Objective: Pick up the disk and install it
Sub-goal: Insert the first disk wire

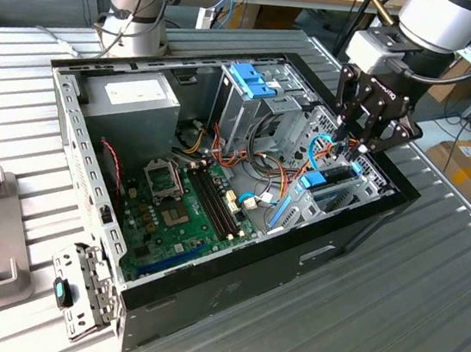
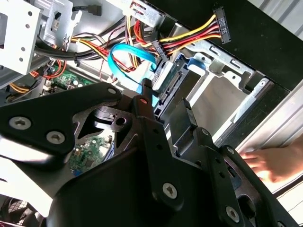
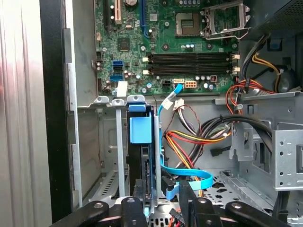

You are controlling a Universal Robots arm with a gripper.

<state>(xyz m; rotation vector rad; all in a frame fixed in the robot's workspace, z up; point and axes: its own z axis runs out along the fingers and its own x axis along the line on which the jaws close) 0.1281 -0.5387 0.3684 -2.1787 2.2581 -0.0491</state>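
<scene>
Exterior view, gripper (image 1: pixel 354 148): at the top of the open computer case (image 1: pixel 77 129), at the exterior view's right, above the drive bay (image 1: pixel 350 195).
Exterior view, disk (image 1: pixel 321 183): on edge in that bay, directly beneath the gripper.
Second wrist view, disk (image 2: pixel 173 80): just beside the blue data cable (image 2: pixel 125 54) and the power leads (image 2: pixel 189 40).
First wrist view, disk (image 3: pixel 141 128): upright in the drive bay.
Grip state: not yet gripped.
Risk: probable jam if tilted against the bay guides; cable pinched if trapped beside the disk.

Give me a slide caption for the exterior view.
Tool at the top of an open computer case, at the upright blue-railed disk.
</scene>
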